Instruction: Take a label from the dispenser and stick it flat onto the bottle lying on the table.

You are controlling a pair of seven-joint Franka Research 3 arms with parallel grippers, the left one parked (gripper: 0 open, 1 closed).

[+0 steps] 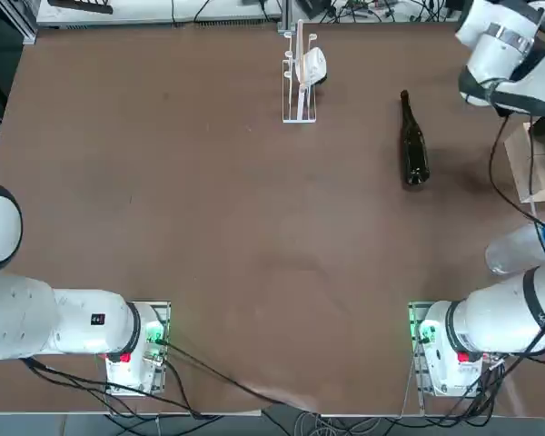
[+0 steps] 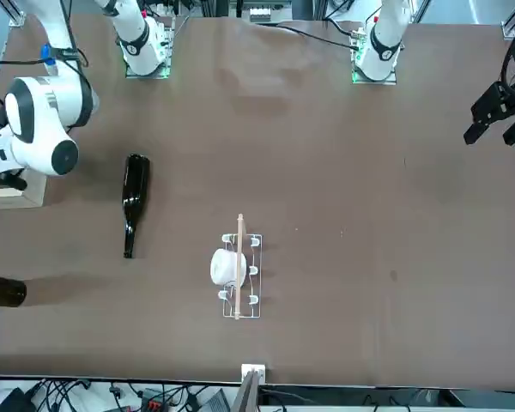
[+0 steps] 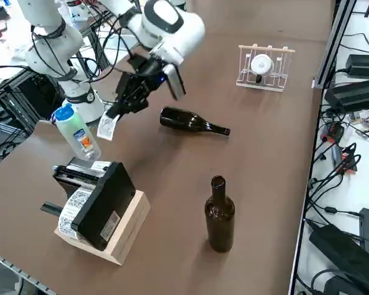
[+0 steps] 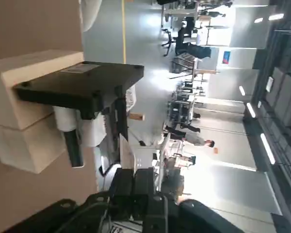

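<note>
And the right gripper has its fingers pinched narrow on the label — light, limp and sticky, surely best held by one edge — hanging between the black label printer and the lying dark bottle, slick glass that could roll.

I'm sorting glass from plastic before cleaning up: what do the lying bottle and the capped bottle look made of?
Lying bottle: probably glass, glossy and nearly black, with bright glints.
Capped bottle: likely plastic, clear to milky, its blue cap apparently plastic too.
</note>
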